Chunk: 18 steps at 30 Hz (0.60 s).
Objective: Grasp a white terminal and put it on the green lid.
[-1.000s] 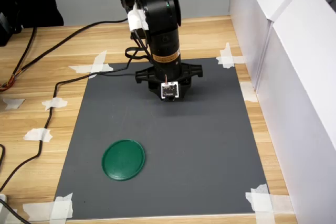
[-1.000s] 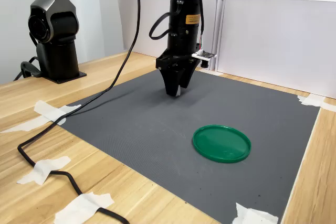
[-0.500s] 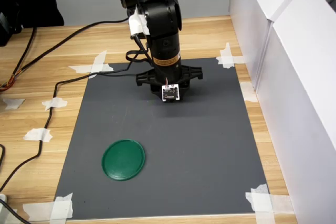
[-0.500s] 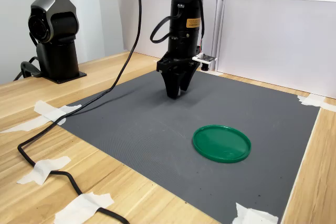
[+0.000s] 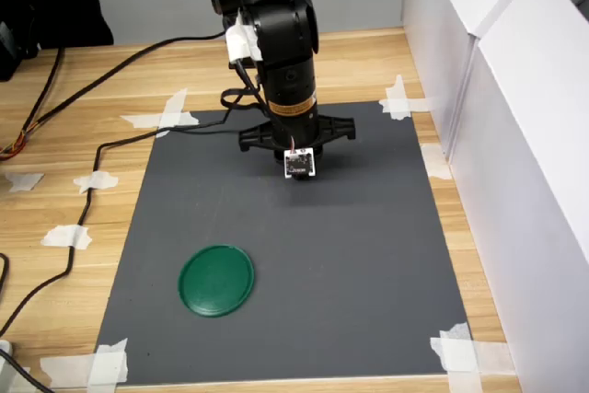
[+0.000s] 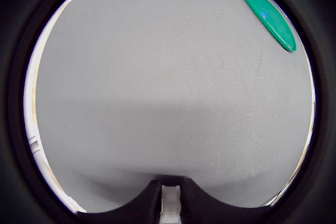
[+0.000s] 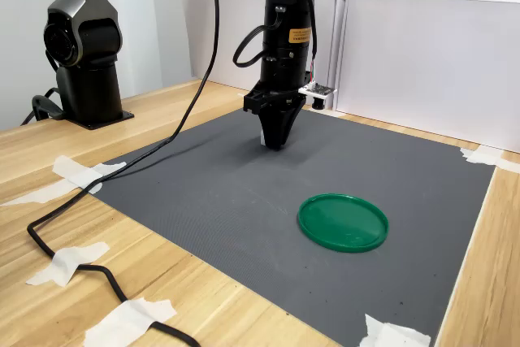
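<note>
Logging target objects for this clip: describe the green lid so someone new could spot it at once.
Start from the dark grey mat taped onto the wooden table. In the first exterior view the green lid lies flat near the mat's lower left, away from the gripper. It is the only round, green thing there.

The green lid (image 7: pixel 342 222) lay on the mat (image 7: pixel 244 201), well apart from the gripper (image 7: pixel 275 142) behind it in the second exterior view.

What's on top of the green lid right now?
Nothing: the green lid lies bare on the grey mat in both exterior views. A small white piece sits between the gripper fingers in the wrist view, partly covered by them.
</note>
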{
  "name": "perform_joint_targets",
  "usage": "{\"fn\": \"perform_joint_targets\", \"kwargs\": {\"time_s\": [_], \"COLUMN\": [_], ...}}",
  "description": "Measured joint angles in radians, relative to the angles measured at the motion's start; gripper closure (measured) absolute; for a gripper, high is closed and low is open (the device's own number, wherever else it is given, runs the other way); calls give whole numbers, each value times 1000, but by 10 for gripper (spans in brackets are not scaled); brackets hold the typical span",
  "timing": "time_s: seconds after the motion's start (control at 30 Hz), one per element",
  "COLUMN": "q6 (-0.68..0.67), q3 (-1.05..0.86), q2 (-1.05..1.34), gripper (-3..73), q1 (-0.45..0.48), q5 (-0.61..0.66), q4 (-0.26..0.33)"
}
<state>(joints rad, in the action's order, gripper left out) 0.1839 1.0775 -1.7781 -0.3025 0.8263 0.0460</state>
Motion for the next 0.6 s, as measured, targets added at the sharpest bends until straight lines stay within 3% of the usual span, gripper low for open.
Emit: {"fn": "perform_joint_targets", "kwargs": {"time_s": [0.4, 0.6], "q6": [-82, -124], "q3": [170, 297], "q2": [3, -23], "gripper": [596, 596], "q1": [8, 89], "q5": [91, 152], "q4": [3, 8]}}
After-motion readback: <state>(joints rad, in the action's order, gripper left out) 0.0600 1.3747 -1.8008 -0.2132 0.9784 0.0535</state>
